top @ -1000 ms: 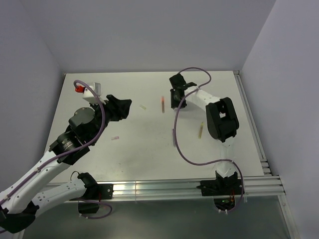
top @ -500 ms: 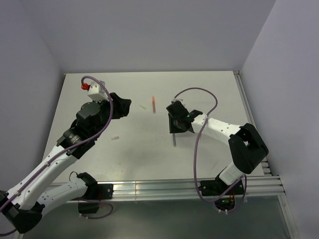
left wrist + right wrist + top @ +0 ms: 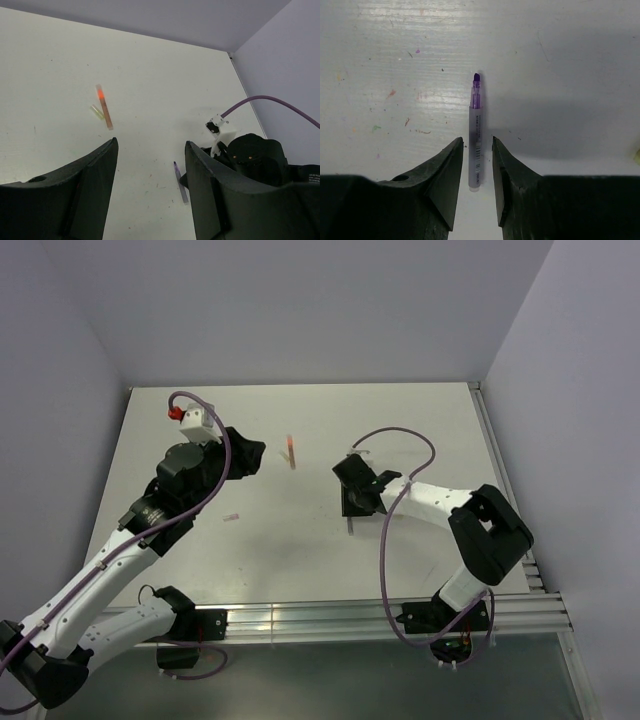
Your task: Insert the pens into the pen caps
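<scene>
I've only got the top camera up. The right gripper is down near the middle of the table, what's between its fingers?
Observer: The right wrist view shows the purple pen lying flat between the fingers of the right gripper, with a narrow gap on each side, so it is not clamped.
Operator: Is its tip capped?
Observer: No, the purple nib is bare and points away from the gripper.
Operator: Anything lying by the orange pen?
Observer: The left wrist view shows a cream-yellow cap lying right beside it.
</scene>
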Motion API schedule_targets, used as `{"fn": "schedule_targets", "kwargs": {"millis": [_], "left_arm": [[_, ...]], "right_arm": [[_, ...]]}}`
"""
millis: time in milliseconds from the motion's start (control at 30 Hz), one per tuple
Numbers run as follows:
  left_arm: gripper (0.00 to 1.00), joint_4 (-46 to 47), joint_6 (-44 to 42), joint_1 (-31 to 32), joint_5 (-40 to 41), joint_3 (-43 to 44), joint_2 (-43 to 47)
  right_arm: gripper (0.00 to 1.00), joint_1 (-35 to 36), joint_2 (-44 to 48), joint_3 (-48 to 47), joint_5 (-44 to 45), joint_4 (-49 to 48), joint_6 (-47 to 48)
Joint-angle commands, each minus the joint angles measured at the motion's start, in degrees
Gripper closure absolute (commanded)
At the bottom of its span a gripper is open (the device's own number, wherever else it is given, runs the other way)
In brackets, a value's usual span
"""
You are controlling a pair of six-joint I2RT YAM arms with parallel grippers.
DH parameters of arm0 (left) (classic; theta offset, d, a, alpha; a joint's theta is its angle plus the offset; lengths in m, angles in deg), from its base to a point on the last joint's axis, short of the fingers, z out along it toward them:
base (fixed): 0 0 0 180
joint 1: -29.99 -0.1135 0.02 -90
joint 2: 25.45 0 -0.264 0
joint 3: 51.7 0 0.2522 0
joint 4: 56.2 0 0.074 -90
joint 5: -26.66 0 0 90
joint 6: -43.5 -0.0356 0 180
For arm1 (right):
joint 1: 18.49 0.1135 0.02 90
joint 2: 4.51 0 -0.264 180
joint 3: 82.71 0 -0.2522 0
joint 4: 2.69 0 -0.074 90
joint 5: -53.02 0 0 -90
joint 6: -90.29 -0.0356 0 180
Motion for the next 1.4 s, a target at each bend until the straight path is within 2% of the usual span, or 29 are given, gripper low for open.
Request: {"fn": "schedule_targets", "kwargs": {"millis": [0, 400, 700, 767, 867, 900, 933, 1033, 1200, 1367], "left_arm": [[0.39, 2.7, 0.6, -0.4, -1.6, -0.2, -0.1], [0.40, 3.0, 1.0, -0.5, -2.4, -0.8, -0.1], [0.40, 2.8, 1.1, -0.5, -2.4, -1.0, -0.3], [0.40, 3.1, 1.3, -0.6, -2.6, -1.0, -0.6], [0.40, 3.1, 1.6, -0.6, -2.9, -1.1, -0.9], [0.40, 3.1, 1.7, -0.6, -3.0, -1.2, -1.0], [0.41, 3.1, 1.8, -0.6, -3.1, -1.2, -1.1], [0.41, 3.0, 2.0, -0.6, -3.4, -1.0, -1.6], [0.43, 3.5, 3.2, -1.0, -5.2, -0.9, -2.2], [0.50, 5.8, 5.2, -3.2, -12.9, -3.0, -2.6]], "right_arm": [[0.62, 0.0, -1.9, -1.8, 2.4, -2.1, -0.1], [0.63, -0.8, -4.9, -3.6, 2.2, -2.6, 1.1], [0.69, -1.3, -5.1, -2.4, 1.3, -3.5, 1.3], [0.71, -1.4, -4.7, -1.8, 0.7, -3.9, 1.4], [0.88, -1.3, -4.6, -1.4, 0.4, -4.6, 1.5], [0.99, -1.3, -4.6, -1.0, 0.3, -4.7, 1.6], [1.00, -1.4, -4.5, -0.9, 0.1, -5.0, 1.5], [1.00, -1.3, -2.9, -0.1, -0.2, -5.8, 2.0], [1.00, -1.3, 5.1, 2.4, -3.4, -8.7, 3.6], [1.00, -1.3, 14.2, 2.8, -6.5, -10.3, 4.0]]}}
